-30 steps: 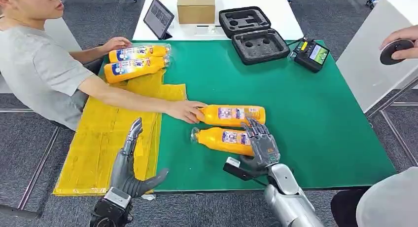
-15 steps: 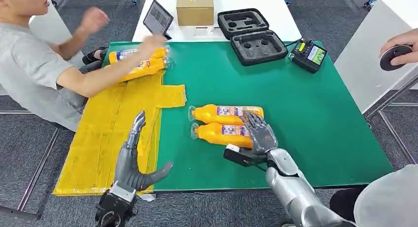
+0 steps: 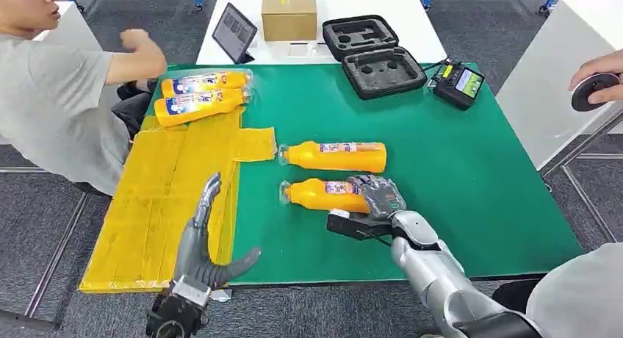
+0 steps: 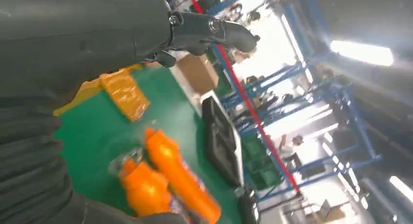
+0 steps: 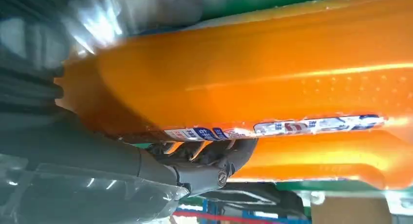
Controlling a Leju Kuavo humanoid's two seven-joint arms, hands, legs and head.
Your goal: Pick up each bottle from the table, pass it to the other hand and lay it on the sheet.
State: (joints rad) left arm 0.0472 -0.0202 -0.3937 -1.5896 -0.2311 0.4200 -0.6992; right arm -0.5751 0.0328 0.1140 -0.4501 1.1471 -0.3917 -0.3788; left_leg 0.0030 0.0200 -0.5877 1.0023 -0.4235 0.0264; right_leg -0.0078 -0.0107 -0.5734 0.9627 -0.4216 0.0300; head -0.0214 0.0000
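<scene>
The person's hand (image 3: 139,42) has left the far bottle (image 3: 334,156) on the green counter (image 3: 470,184) and pulled back to the far left, now raised above the two bottles on the sheet (image 3: 200,97). The right robot hand (image 3: 376,195) has closed down over the base end of the near bottle (image 3: 323,195), fingers wrapping it. The left robot hand (image 3: 206,242) has shifted slightly right.

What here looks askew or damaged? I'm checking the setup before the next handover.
Little stands out. The yellow plastic sheet is wrinkled, with a side flap lying out on the green table mat. The right robot hand covers the base end of the nearer orange plastic bottle. No spill or damage shows.
</scene>
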